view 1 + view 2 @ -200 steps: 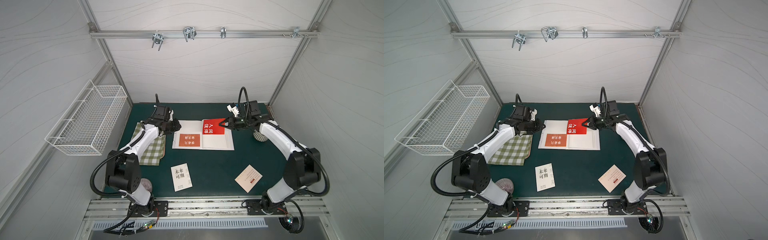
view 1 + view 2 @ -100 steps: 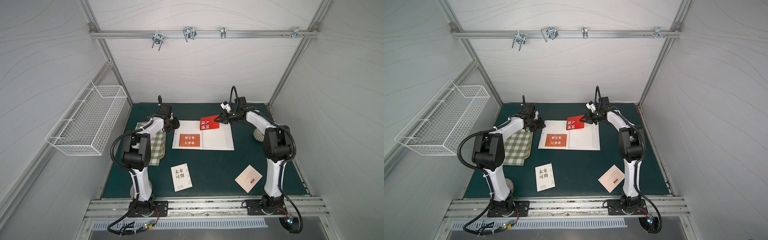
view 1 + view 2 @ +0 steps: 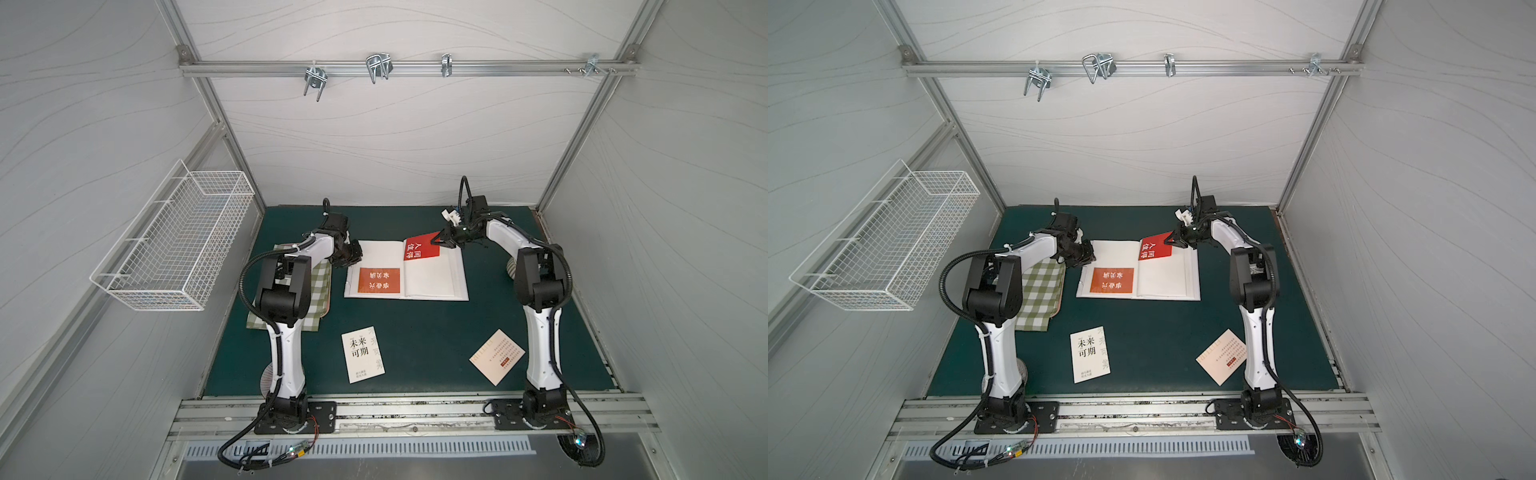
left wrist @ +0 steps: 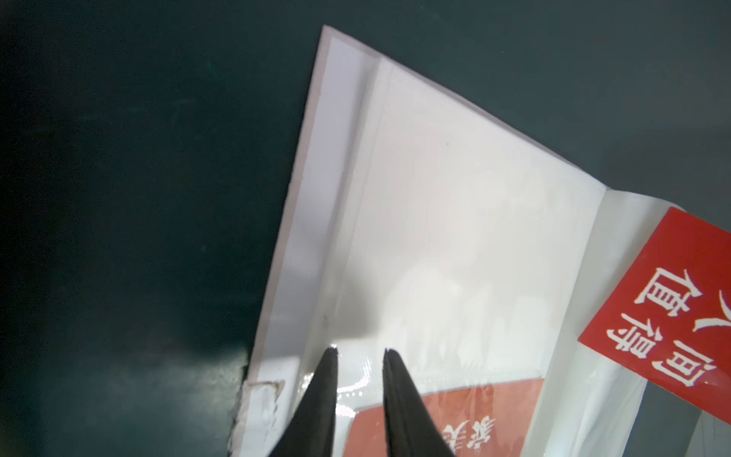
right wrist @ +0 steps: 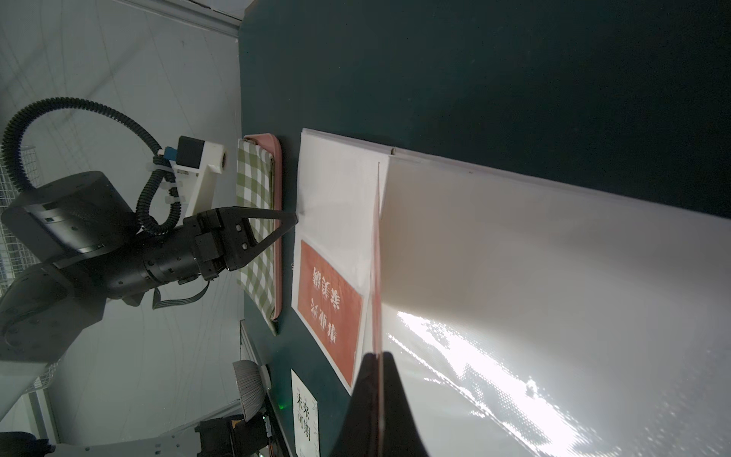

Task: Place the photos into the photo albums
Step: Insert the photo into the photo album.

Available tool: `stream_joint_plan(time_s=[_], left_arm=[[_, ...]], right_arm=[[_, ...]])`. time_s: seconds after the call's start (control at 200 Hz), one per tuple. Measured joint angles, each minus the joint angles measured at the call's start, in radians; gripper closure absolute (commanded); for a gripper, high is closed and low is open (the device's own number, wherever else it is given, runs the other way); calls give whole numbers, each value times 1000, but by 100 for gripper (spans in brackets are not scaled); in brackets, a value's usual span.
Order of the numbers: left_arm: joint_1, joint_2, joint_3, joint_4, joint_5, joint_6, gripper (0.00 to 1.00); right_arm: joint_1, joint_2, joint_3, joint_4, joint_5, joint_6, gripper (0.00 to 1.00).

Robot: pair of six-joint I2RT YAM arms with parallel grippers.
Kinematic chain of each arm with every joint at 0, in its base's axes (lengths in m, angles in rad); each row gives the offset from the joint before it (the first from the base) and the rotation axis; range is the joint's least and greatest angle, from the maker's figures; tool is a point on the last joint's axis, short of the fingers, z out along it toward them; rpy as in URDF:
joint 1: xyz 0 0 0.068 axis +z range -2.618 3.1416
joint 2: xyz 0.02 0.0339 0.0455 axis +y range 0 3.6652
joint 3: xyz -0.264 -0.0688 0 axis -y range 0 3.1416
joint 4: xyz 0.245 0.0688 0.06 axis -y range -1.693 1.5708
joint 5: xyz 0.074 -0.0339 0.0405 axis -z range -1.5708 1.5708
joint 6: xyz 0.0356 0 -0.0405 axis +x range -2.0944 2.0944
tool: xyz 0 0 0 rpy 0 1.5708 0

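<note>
The photo album [image 3: 432, 282] lies open on the green tabletop [image 3: 415, 332], and it is the one album in view. A clear sleeve on its left page holds the orange photo [image 3: 379, 280], lying flat. The red photo [image 3: 420, 249] is clamped at a corner in the right claw [image 5: 377, 356], whose fingers are pressed together on the card's edge. The card stands tilted over the far part of the right page, next to the spine; whether its lower edge has entered a sleeve cannot be told. The left claw [image 4: 360, 350] has its fingers a little apart, with the tips on the glossy film of the left page near the album's outer edge. Of four photos, two remain loose on the tabletop: the white photo [image 3: 363, 354] toward the front centre and the cream photo [image 3: 497, 356] beside the right arm's base. A pink tray [image 5: 278, 221] just left of the album carries a green checked cloth [image 3: 319, 286]. One wire basket [image 3: 174, 245] hangs on the left wall.
</note>
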Motion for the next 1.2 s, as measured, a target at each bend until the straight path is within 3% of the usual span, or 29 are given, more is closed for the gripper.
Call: stream_joint_plan(time_s=[0.72, 1.2], left_arm=[[0, 1, 0, -4, 4, -1, 73], [0, 1, 0, -4, 22, -9, 73]], right_arm=[[73, 20, 97, -150, 152, -43, 100], [42, 35, 51, -115, 109, 2, 100]])
